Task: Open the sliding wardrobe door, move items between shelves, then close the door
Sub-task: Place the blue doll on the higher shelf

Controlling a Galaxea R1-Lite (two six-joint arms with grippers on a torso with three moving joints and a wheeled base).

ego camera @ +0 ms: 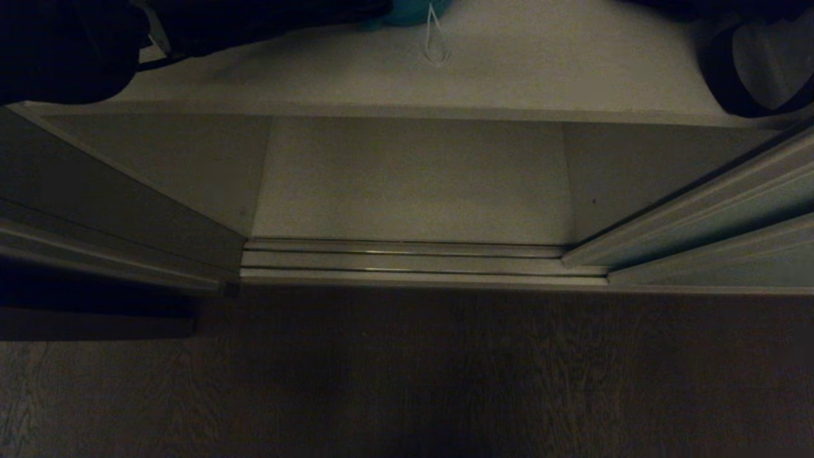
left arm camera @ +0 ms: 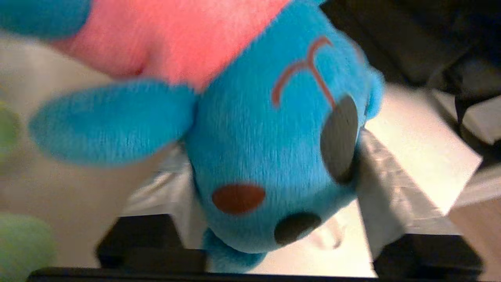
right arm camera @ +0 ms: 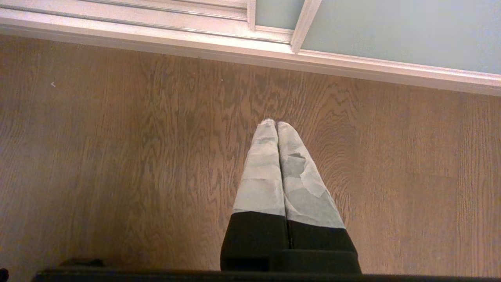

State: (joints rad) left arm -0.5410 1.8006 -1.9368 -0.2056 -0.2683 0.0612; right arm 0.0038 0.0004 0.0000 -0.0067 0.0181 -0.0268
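Plush toy (left arm camera: pixel 270 156) betw. spread left gripper (left arm camera: pixel 274 219) jaws, nothing gripped; right gripper (right arm camera: pixel 277 124) jaws together, empty.

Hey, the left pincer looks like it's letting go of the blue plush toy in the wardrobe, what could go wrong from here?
1. The plush toy fills the space between the spread fingers of the left pincer, so its fur may snag and get dragged as the arm backs out.
2. Its white loop trails across the shelf and might catch.
3. A green soft thing lies close and could get nudged.
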